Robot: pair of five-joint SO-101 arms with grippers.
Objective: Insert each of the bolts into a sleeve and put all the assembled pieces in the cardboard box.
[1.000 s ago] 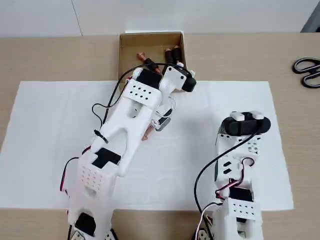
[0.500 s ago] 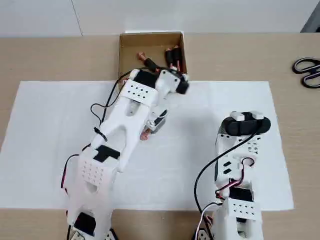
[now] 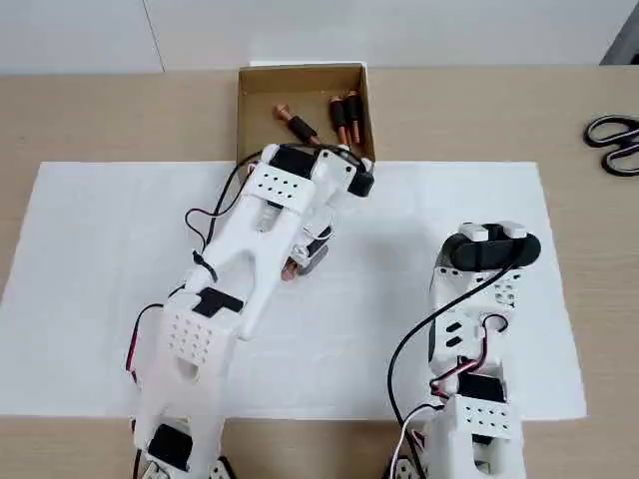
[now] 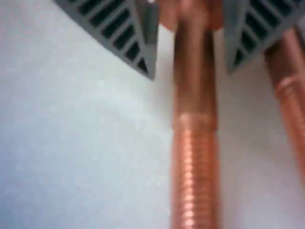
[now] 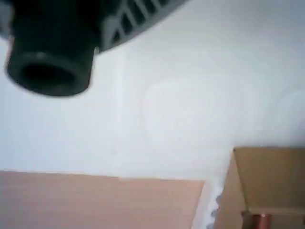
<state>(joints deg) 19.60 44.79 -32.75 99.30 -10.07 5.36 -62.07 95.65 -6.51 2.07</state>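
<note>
Just near of the cardboard box (image 3: 252,110), over the white paper (image 3: 100,259), we find the left gripper (image 4: 190,69) clamped on the head of a copper bolt (image 4: 195,157), with a second bolt (image 4: 290,109) lying just beside it. To the right, we note the right gripper (image 5: 95,28) closed on a black sleeve (image 5: 50,64) above the paper, well apart from the box. We record assembled pieces (image 3: 344,118) lying inside the box.

wooden table (image 3: 120,115) under a white paper sheet (image 3: 90,259), scissors (image 3: 613,143) near one edge
</note>
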